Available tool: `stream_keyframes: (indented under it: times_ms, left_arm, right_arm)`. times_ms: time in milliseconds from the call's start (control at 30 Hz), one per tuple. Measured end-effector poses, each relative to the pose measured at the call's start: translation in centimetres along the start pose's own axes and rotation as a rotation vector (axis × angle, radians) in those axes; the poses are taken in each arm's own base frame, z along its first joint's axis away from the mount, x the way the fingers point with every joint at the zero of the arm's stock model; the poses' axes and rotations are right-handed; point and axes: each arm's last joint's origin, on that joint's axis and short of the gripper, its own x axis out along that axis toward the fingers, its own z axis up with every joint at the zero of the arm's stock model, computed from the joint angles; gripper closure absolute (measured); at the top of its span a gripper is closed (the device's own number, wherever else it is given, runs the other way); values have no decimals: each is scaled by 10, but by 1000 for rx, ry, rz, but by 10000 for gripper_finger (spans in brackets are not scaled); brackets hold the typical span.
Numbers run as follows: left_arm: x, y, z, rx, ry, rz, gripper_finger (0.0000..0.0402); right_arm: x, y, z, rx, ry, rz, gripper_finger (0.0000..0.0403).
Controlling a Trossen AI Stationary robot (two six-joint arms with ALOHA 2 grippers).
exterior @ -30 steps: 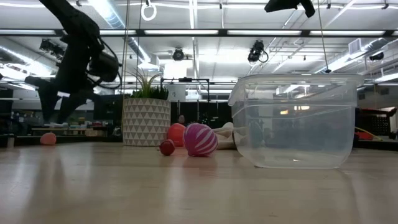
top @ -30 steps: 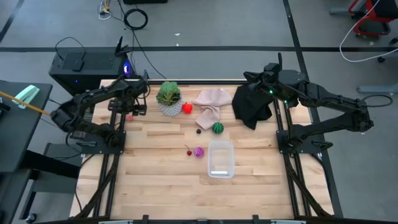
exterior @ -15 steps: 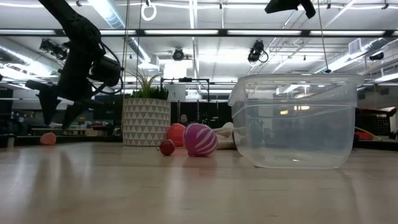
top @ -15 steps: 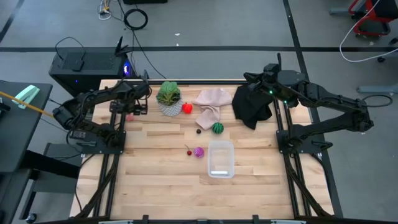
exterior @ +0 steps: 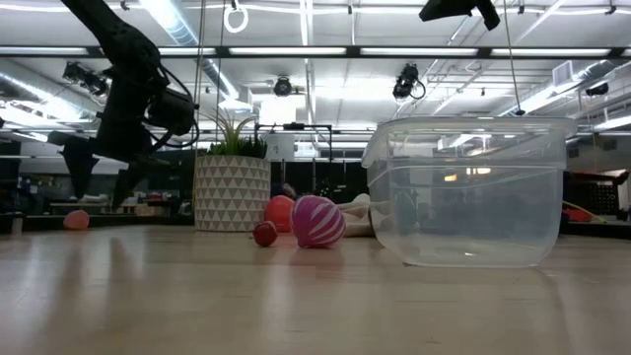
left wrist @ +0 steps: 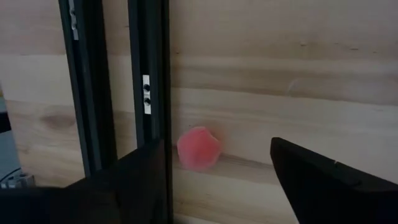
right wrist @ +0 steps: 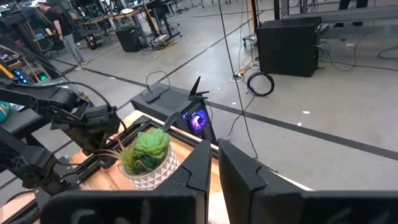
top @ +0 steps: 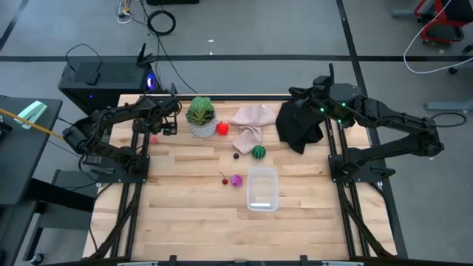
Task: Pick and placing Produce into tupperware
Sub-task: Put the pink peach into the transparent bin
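My left gripper (top: 164, 127) hangs open near the table's far left, by the black frame rail. In the left wrist view its fingers (left wrist: 214, 155) stand on either side of a small pink toy fruit (left wrist: 199, 148), above it and apart from it. The fruit (exterior: 76, 220) rests on the wood. A red fruit (top: 222, 128), a green round one (top: 259, 151), a purple one (top: 236, 180) and tiny dark-red ones (top: 224, 179) lie mid-table. The clear tupperware (top: 262, 188) stands upright and holds nothing. My right gripper (top: 298, 93) waits shut, high over the far right.
A leafy plant in a white pot (top: 200, 116) stands just right of the left gripper. A beige cloth (top: 251, 122) and a black cloth (top: 299, 124) lie along the far edge. Black frame rails (left wrist: 146, 81) run beside the pink fruit. Bare wood stretches toward the near edge.
My left gripper has shifted a little toward the table's right, closer to the plant, staying above the pink fruit. No fruit has moved.
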Motion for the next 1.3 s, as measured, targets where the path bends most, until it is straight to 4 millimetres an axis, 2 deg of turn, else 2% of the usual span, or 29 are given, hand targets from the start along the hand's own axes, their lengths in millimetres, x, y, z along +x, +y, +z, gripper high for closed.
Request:
stream_keyframes:
  times_ms: [200, 433, 533, 1300]
  left_arm:
    - [3, 2, -1, 4, -4, 22, 76]
    - [29, 12, -24, -4, 99, 78, 91]
    - [34, 11, -28, -17, 102, 63, 91]
    - [34, 5, -25, 39, 29, 29, 111]
  right_arm:
    - [0, 0, -1, -4, 6, -3, 365]
    - [0, -1, -2, -12, 19, -9, 365]
    - [0, -1, -2, -9, 19, -9, 365]
    - [0, -1, -2, -1, 19, -9, 365]
